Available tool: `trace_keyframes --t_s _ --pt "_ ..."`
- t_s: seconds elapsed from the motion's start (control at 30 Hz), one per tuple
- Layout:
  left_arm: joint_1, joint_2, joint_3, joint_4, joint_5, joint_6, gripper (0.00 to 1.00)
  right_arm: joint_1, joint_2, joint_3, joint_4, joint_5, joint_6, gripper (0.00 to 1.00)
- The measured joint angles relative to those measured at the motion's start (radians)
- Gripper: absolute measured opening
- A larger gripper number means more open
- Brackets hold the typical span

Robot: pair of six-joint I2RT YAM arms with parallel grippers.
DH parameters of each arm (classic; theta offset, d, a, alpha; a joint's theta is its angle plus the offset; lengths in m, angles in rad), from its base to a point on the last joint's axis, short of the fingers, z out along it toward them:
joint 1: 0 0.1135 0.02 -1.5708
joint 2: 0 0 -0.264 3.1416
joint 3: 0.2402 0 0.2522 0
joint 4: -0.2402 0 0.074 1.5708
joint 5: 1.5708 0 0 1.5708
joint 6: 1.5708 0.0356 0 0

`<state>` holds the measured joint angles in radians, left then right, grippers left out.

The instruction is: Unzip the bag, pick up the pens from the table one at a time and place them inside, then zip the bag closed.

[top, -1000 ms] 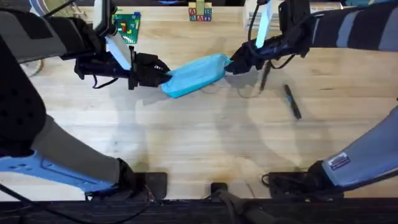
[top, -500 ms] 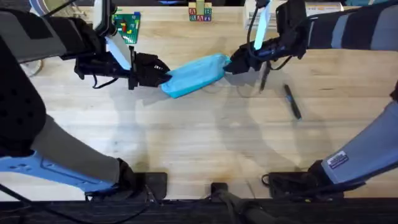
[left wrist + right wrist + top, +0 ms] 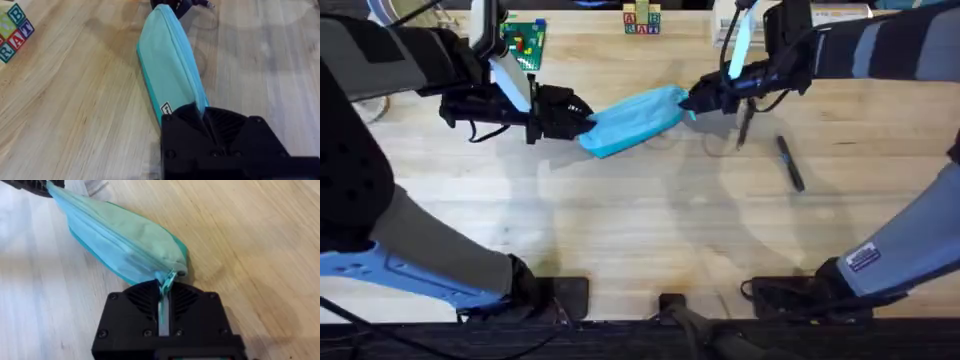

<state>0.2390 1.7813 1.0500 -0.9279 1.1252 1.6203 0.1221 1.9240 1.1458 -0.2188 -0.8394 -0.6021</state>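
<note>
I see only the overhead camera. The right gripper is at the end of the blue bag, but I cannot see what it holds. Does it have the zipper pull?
Observer: Yes. In the right wrist view the zipper pull runs down between the fingers of the right gripper, which is shut on it.
Operator: Is the zipper open already?
Observer: No. In that view the zipper line along the bag looks shut, with the slider at the end near the right gripper.
Operator: And the left gripper, does it really hold the bag?
Observer: Yes. In the left wrist view the left gripper is clamped on the near end of the bag, beside a small label.
</note>
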Motion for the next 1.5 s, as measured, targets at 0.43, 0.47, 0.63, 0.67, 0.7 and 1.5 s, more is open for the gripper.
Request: trace_keyframes --t_s 0.43,0.47,0.63,0.67,0.7,1.5 --pt "0.0 0.0 0.0 -0.01 0.0 0.0 0.042 -0.009 0.0 0.0 -0.003 -0.013 0.024 0.03" --pt "0.0 0.0 0.0 -0.01 0.0 0.0 0.042 -0.009 0.0 0.0 -0.003 -0.013 0.03 0.03" --pt "0.0 0.0 0.0 -0.011 0.0 0.0 0.042 -0.009 -0.022 0.0 -0.019 0.002 0.049 0.03" --pt "0.0 0.0 0.0 -0.011 0.0 0.0 0.042 -0.009 -0.034 0.0 -0.027 0.014 0.054 0.03" --pt "-0.002 0.0 0.0 -0.011 0.0 0.0 0.042 -0.009 -0.046 0.0 -0.035 0.026 0.058 0.03" --pt "-0.01 0.0 0.0 -0.014 0.003 0.0 0.042 0.003 -0.18 0.0 -0.187 0.199 0.114 0.03"
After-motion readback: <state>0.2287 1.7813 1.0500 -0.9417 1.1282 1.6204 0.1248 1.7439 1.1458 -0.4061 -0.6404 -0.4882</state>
